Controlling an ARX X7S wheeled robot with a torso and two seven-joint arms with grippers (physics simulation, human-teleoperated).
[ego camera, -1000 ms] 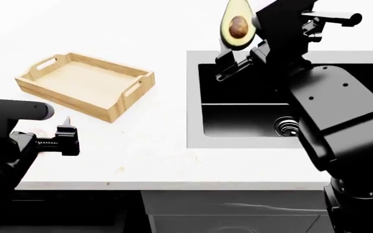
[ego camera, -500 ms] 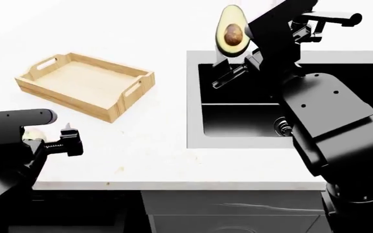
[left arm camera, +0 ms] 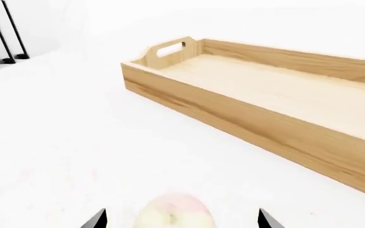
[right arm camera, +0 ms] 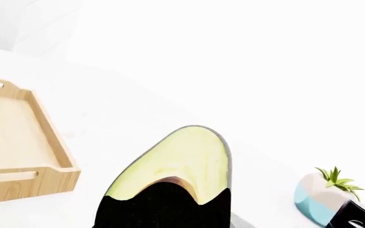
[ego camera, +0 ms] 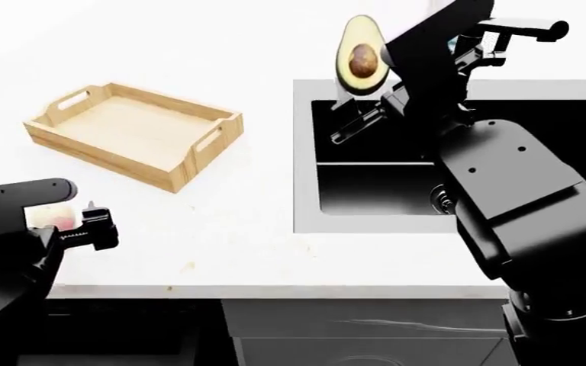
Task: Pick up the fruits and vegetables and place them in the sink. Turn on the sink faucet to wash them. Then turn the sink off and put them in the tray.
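My right gripper (ego camera: 362, 97) is shut on the halved avocado (ego camera: 362, 55) and holds it upright, cut face and pit showing, high over the far left corner of the black sink (ego camera: 304, 168). In the right wrist view the avocado (right arm camera: 182, 164) fills the middle and a black finger (right arm camera: 163, 209) covers its lower part. The black faucet (ego camera: 522, 29) stands behind my right arm. The pink-yellow peach (left arm camera: 173, 214) lies on the counter between the spread tips of my open left gripper (left arm camera: 179, 223), near the counter's front left (ego camera: 54, 217). The wooden tray (ego camera: 135, 133) sits beyond it.
The tray (left arm camera: 265, 95) lies close ahead of the left gripper, one long wall facing it. A small potted plant in a blue and white pot (right arm camera: 325, 199) stands on the counter near the sink. My right arm's bulky links hide the sink's right half.
My left gripper has dropped and drawn back to the left, with the peach between its fingers. My right gripper has carried the avocado slightly down and left.
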